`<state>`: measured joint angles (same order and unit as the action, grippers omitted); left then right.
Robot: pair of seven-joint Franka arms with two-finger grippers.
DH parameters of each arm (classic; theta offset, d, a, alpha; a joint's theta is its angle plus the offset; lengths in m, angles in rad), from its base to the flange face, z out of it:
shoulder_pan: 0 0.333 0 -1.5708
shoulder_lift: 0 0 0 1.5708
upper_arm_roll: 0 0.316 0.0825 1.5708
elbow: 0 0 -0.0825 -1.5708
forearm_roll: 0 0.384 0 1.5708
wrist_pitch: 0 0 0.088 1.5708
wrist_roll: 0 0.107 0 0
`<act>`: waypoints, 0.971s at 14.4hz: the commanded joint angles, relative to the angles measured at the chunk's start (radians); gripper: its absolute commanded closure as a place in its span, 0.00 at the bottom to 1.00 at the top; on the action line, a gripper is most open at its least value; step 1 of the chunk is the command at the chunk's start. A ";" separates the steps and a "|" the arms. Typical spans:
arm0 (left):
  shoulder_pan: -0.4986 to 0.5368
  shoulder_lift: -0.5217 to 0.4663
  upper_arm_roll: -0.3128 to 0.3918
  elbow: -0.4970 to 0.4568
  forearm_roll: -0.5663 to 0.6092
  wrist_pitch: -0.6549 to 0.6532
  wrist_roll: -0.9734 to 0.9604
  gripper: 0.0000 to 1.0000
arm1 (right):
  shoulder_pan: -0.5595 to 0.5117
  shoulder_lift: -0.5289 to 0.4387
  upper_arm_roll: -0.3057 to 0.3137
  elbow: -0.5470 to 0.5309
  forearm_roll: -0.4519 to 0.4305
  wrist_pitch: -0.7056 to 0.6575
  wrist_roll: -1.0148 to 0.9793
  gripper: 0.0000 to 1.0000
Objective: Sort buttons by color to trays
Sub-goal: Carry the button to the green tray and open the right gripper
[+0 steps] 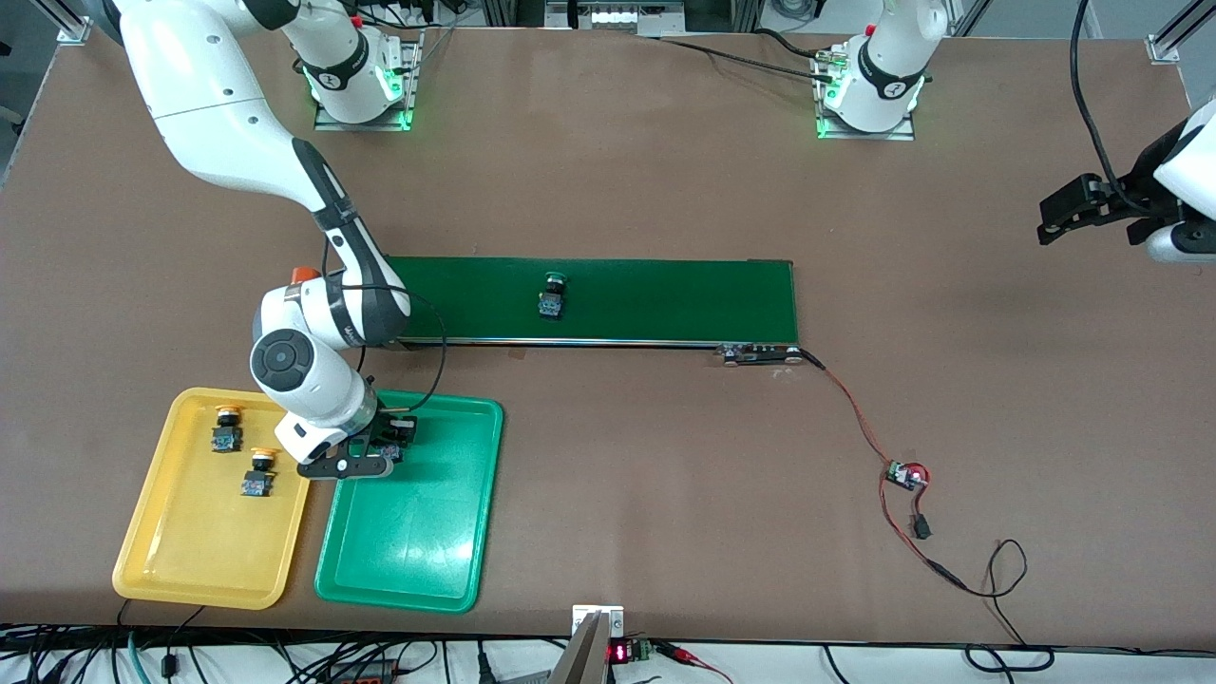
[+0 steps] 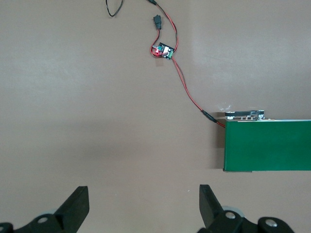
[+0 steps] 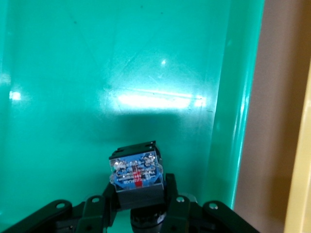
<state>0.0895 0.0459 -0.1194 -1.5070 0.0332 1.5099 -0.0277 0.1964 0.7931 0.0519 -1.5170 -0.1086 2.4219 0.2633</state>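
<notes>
My right gripper is shut on a button with a black body and bluish base; its cap is hidden. It holds the button low over the green tray, at the end nearest the conveyor. The tray fills the right wrist view. Two yellow-capped buttons lie in the yellow tray beside it. A green-capped button lies on the dark-green conveyor belt. My left gripper waits open and empty above bare table at the left arm's end; its fingers stand wide apart.
Red wires run from the conveyor's end to a small circuit board, also seen in the left wrist view. A thin strip of table separates the two trays. The yellow tray's edge shows in the right wrist view.
</notes>
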 commanded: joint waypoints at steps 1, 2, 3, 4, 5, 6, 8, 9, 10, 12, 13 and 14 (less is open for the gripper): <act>0.007 0.012 0.000 0.027 -0.016 -0.004 0.029 0.00 | -0.008 0.029 0.009 0.028 -0.002 0.002 -0.006 0.20; 0.007 0.012 0.000 0.024 -0.018 -0.002 0.047 0.00 | -0.003 0.028 0.009 0.024 -0.002 0.009 -0.007 0.00; 0.015 0.008 0.000 0.013 -0.021 0.012 0.099 0.00 | 0.003 0.020 0.009 0.023 0.001 0.012 -0.001 0.00; 0.035 -0.006 -0.003 -0.021 -0.027 0.032 0.132 0.00 | 0.008 -0.001 0.009 0.020 0.003 0.005 -0.005 0.00; 0.048 -0.030 -0.003 -0.059 -0.039 0.071 0.138 0.00 | 0.009 -0.027 0.009 0.003 0.004 -0.012 -0.006 0.00; 0.052 -0.046 -0.002 -0.093 -0.039 0.102 0.138 0.00 | 0.009 -0.069 0.009 -0.023 0.006 -0.036 0.004 0.00; 0.052 -0.050 -0.008 -0.096 -0.038 0.116 0.137 0.00 | 0.024 -0.154 0.011 -0.083 0.014 -0.098 0.060 0.00; 0.052 -0.047 -0.008 -0.093 -0.036 0.118 0.137 0.00 | 0.034 -0.201 0.011 -0.119 0.014 -0.115 0.094 0.00; 0.052 -0.046 -0.008 -0.091 -0.036 0.118 0.124 0.00 | 0.044 -0.250 0.011 -0.171 0.020 -0.115 0.106 0.00; 0.052 -0.046 -0.006 -0.090 -0.035 0.116 0.123 0.00 | 0.092 -0.378 0.011 -0.326 0.102 -0.106 0.113 0.00; 0.052 -0.043 -0.003 -0.088 -0.035 0.116 0.123 0.00 | 0.116 -0.423 0.013 -0.388 0.110 -0.107 0.119 0.00; 0.052 -0.043 -0.003 -0.084 -0.033 0.116 0.123 0.00 | 0.142 -0.469 0.016 -0.449 0.110 -0.107 0.146 0.00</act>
<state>0.1314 0.0271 -0.1212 -1.5690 0.0159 1.6107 0.0849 0.2904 0.4669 0.0680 -1.7733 -0.0183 2.3008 0.3601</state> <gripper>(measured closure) 0.000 0.000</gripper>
